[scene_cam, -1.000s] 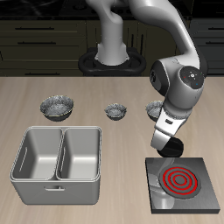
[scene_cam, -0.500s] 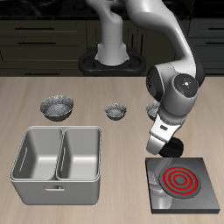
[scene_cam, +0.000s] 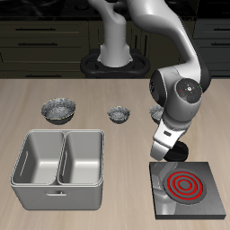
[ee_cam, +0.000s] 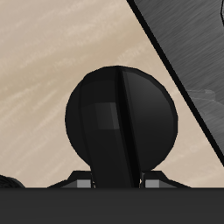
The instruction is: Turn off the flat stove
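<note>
While the red concentric rings glow on its shiny face, the thin dark grey square slab of the flat stove (scene_cam: 189, 188) lies flat on the pale wood-grained tabletop (scene_cam: 117, 144) near the front edge, just beside the grey double-basin metal tub (scene_cam: 59, 168), whose brushed walls are rounded at the corners. By the middle of the slab's back edge sits the stove's black rounded knob (ee_cam: 121, 122), a smooth dome with a raised ridge running straight across it, seen close up from the wrist camera with the stove's dark surface slanting alongside it. The glossy white and grey robot arm (scene_cam: 180, 94) bends down over that edge, and its gripper (scene_cam: 165, 153) hangs right at the knob; from the exterior view the black fingertips merge with the knob, and from the wrist only the bases of the jaws show beneath the dome, so I cannot tell whether they are closed on it or standing apart. Farther back on the tabletop stand three small crinkled silvery metal bowls: one wide one (scene_cam: 59, 110) behind the tub, a smaller one (scene_cam: 119, 114) in the middle, and one (scene_cam: 156, 112) partly hidden by the arm.
</note>
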